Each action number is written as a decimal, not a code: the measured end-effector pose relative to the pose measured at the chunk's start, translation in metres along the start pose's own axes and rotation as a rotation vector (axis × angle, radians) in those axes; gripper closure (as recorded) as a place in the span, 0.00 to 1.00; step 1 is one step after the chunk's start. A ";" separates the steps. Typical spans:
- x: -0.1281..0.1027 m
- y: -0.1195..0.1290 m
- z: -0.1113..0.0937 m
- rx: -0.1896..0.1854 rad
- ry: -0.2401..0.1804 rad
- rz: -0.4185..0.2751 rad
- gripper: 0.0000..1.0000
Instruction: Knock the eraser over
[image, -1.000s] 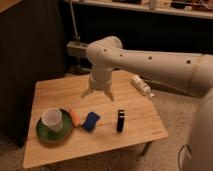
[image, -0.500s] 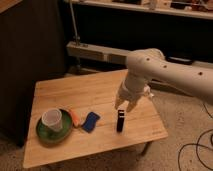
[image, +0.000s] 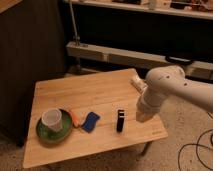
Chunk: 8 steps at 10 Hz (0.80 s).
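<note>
The eraser (image: 120, 120) is a small, narrow black block with a pale mark near its top. It stands upright on the wooden table (image: 95, 95), near the front right. My gripper (image: 142, 115) hangs at the end of the white arm (image: 167, 87), just right of the eraser and well above it. The arm reaches in from the right over the table's right edge.
A white cup (image: 52, 120) sits on a green plate (image: 42, 134) at the front left. A small orange thing (image: 75, 118) and a flat blue piece (image: 91, 121) lie left of the eraser. A white object (image: 136, 82) lies at the back right. Cables (image: 197, 145) trail on the floor at the right.
The arm has swung from over the table's middle to the right and down, ending just right of the eraser. The eraser still stands upright.
</note>
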<state>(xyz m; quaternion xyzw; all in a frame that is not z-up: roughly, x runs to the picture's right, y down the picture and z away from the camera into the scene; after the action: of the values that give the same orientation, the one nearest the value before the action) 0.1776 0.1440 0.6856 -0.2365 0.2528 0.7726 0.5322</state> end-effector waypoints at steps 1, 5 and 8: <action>-0.003 0.000 0.007 0.016 -0.024 -0.009 1.00; -0.002 0.063 0.034 -0.010 -0.038 -0.114 1.00; 0.008 0.142 0.060 -0.105 -0.008 -0.206 1.00</action>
<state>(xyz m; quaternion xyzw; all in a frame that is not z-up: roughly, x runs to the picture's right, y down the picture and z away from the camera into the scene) 0.0355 0.1442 0.7457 -0.2858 0.1840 0.7269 0.5967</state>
